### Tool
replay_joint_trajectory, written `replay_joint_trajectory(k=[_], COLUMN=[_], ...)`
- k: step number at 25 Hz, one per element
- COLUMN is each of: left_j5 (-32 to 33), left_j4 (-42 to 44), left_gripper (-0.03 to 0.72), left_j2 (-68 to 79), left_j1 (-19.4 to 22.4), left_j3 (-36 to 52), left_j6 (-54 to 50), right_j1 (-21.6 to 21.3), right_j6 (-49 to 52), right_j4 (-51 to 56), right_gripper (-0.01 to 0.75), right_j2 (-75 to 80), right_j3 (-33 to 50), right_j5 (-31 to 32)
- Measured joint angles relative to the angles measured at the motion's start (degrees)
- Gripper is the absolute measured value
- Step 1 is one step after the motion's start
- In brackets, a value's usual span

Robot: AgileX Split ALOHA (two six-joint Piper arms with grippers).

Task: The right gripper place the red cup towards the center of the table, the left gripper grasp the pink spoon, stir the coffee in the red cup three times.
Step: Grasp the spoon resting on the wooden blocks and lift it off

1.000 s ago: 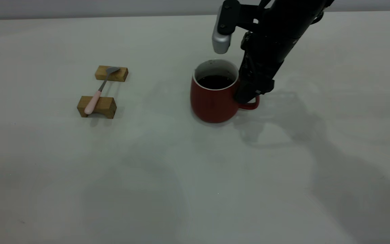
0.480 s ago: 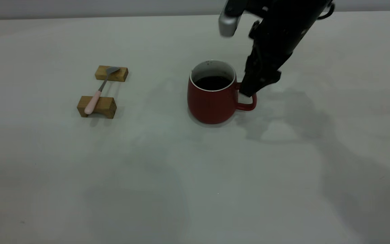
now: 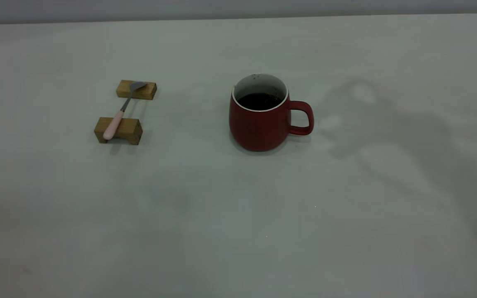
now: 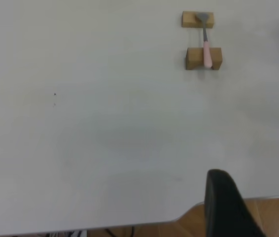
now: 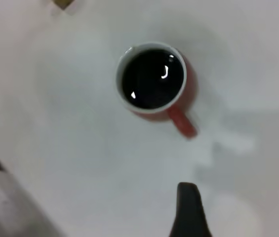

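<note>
I have the pale grey-white counter (image 3: pixel 238 231) filling the exterior view, with a strip of grey wall behind its far edge. No arm shows there, only soft shadows at the right side of the counter. The left wrist view adds the counter's edge and a wood-toned floor beyond it.

The red cup (image 3: pixel 259 124) stands upright near the middle of the counter, its loop handle towards the right arm's side. The right wrist view looks straight down into it. There the coffee (image 5: pixel 152 79) is a dark round surface ringed by white ceramic, with two small glints.

The left end effector (image 4: pixel 256 174) hangs over the counter's edge with its two black fingers spread apart, holding nothing. Of the right end effector (image 5: pixel 188 207) I see one dark finger, but its jaws are open and empty.

Two tan wooden blocks (image 3: pixel 118 130) sit well apart from the cup, on the left arm's side. The pink spoon (image 3: pixel 118 114) bridges them, with its grey bowl on the far block and its pink handle on the near one.
</note>
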Motion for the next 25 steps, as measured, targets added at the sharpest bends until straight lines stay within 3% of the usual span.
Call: replay_joint_trajectory(k=[5, 9, 13, 25], left_j5=[0.0, 0.0, 0.0, 0.0], left_j4=[0.0, 0.0, 0.0, 0.0], left_gripper=[0.365, 0.365, 0.365, 0.365], left_j2=[0.0, 0.0, 0.0, 0.0], left_j1=[0.0, 0.0, 0.0, 0.0], left_j3=[0.0, 0.0, 0.0, 0.0], left_j6=[0.0, 0.0, 0.0, 0.0], right_j1=[-0.2, -0.2, -0.2, -1.55], right_j6=[21.93, 33.87, 36.05, 36.4], right_j4=[-9.04, -13.79, -16.16, -18.47], right_gripper=[0.593, 0.593, 0.593, 0.593], right_j2=[-12.84, -21.32, -30.71, -69.54], right_j3=[0.0, 1.32, 6.51, 38.39], right_j5=[12.36, 14.22, 14.46, 14.86])
